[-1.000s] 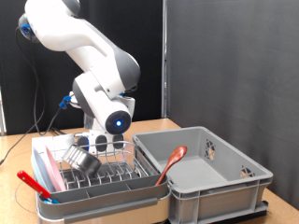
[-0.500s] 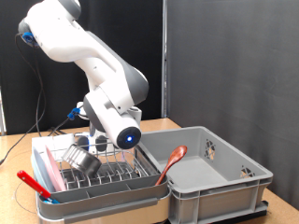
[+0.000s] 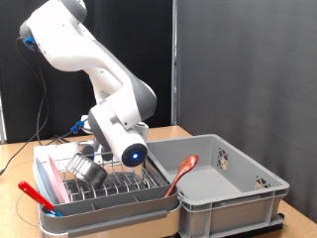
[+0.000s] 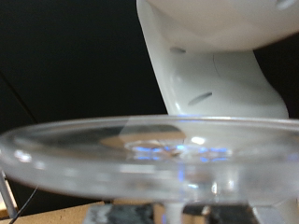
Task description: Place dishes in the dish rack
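Exterior view: white arm bent low over the dish rack [image 3: 99, 193] at the exterior view's left; the claw itself is hidden behind the wrist housing, so how far it stands open, and whether it grips anything, cannot be told. Wrist view is filled by the rim of a clear drinking glass [image 4: 149, 154], very close to the lens and blurred, with the arm's white body behind it; no fingers show there, so hold on the glass is unconfirmed. Steel bowl [image 3: 91, 171] sits tilted among the rack's wire prongs, apparently already placed. Reddish-brown spoon [image 3: 182, 174] stands in the rack's front utensil holder, leaning toward the grey crate [image 3: 243, 183] at the exterior view's right, handle down, bowl end resting up near the crate's wall next to the rack; already racked. Red-handled utensil [image 3: 35, 193] and a pink flat item [image 3: 50, 180] lie at the rack's left end. All on a wooden bench [image 3: 20, 159]. Risks, as judged: the glass is near the bowl and prongs, so a knock could tip or chip it; smooth glass may slip if gripped lightly; wrist housing crowds the rack's rim.
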Controlling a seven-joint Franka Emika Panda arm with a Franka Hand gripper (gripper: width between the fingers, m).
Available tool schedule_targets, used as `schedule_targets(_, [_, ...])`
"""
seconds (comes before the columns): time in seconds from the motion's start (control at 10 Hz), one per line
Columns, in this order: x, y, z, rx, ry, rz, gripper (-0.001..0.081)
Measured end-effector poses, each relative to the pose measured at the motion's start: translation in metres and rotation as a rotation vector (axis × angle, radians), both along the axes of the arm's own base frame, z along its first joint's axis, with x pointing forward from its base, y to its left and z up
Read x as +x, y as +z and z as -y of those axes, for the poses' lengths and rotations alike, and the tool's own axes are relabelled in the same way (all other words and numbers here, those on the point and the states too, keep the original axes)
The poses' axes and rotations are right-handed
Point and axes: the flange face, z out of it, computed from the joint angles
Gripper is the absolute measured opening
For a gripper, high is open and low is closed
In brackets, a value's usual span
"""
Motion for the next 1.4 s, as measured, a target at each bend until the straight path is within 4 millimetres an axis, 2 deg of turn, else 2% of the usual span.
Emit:
schedule_targets(0.4, [0.000,-0.019,0.007,-0.027,0.002,0.034,0.0100])
schedule_targets(0.5, [0.003,-0.023,0.009,-0.048,0.028,0.082,0.0151])
schedule_targets(0.6, [0.009,-0.024,0.010,-0.062,0.056,0.147,0.0151])
schedule_targets(0.7, [0.017,-0.021,0.008,-0.075,0.076,0.208,0.0288])
schedule_targets(0.8, [0.024,-0.013,0.006,-0.079,0.084,0.255,0.0288])
schedule_targets(0.9, [0.034,-0.002,0.006,-0.074,0.083,0.304,0.0468])
schedule_targets(1.0, [0.044,0.010,0.007,-0.066,0.080,0.346,0.0606])
schedule_targets(1.1, [0.054,0.025,0.007,-0.052,0.077,0.392,0.0606])
schedule_targets(1.2, [0.063,0.040,0.008,-0.042,0.076,0.443,0.0759])
schedule_targets(1.3, [0.071,0.056,0.009,-0.039,0.073,0.495,0.0795])
schedule_targets(1.4, [0.079,0.070,0.009,-0.045,0.075,0.561,0.0795])
